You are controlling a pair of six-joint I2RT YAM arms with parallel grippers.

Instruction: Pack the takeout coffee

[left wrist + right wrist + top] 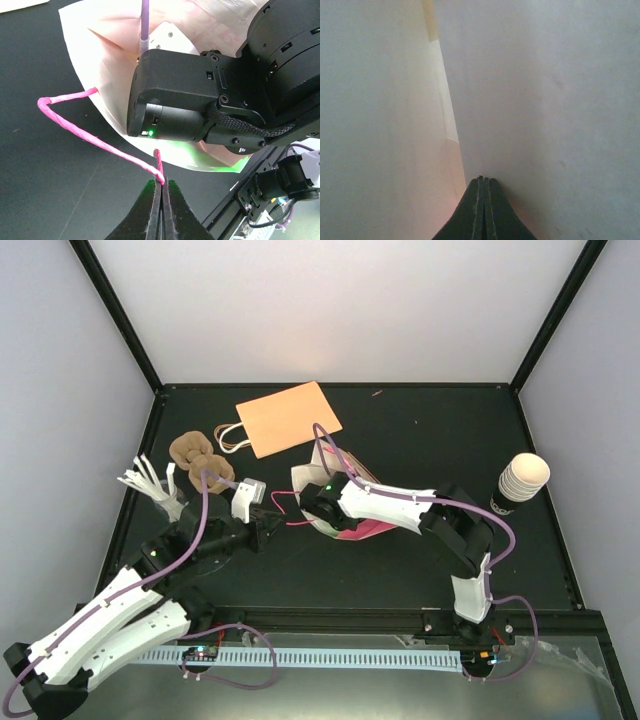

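Observation:
A stack of nested cream paper cups with a dark lower part stands alone at the right of the table, away from both grippers. A white and pink paper bag [358, 530] lies open in the middle. My left gripper [163, 184] is shut on the bag's pink twisted handle [90, 137], just left of the bag's mouth [272, 523]. My right gripper [481, 179] is shut with nothing between its fingers. It reaches inside the bag, its tips close to the pale inner wall [545, 100]. From above, the bag hides those fingers.
A flat orange paper bag [288, 418] with loop handles lies at the back. A brown moulded pulp carrier [200, 458] and a bundle of thin white sticks [150, 483] sit at the left. The right arm's wrist body [200, 100] fills the space above the bag.

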